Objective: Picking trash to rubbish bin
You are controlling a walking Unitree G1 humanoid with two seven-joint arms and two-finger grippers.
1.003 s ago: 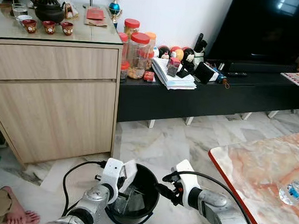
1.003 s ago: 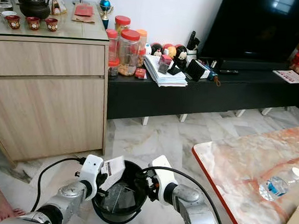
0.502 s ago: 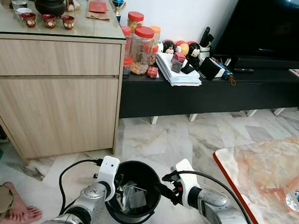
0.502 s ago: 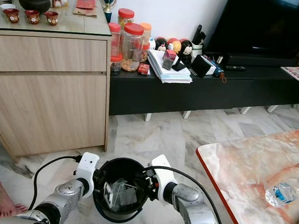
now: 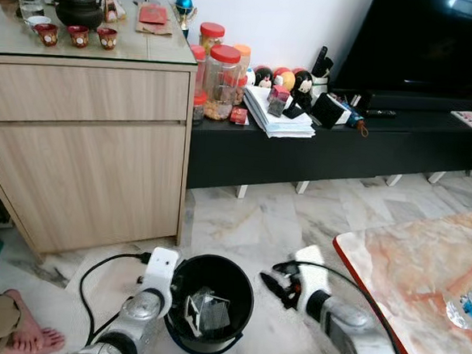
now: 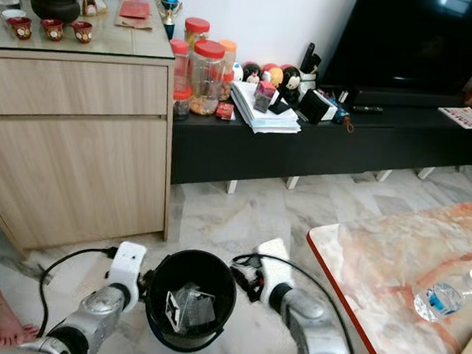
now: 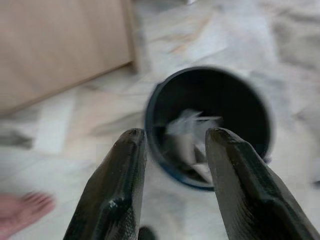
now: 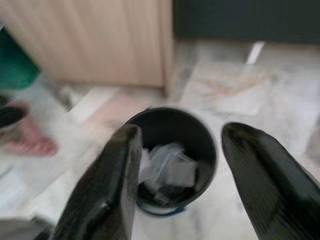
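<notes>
Trash (image 5: pixel 208 314), crumpled paper and wrappers, lies inside black rubbish bin (image 5: pixel 244 295) on marble floor (image 5: pixel 257 223). Left claw (image 7: pixel 170 185) and right claw (image 8: pixel 180 180) flank bin, fingers spread, empty; drop judged done.

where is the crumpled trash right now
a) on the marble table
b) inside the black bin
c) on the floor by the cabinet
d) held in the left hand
b: the crumpled trash lies at the bottom of the black bin, while the left hand and right hand are both open and hold nothing.
</notes>
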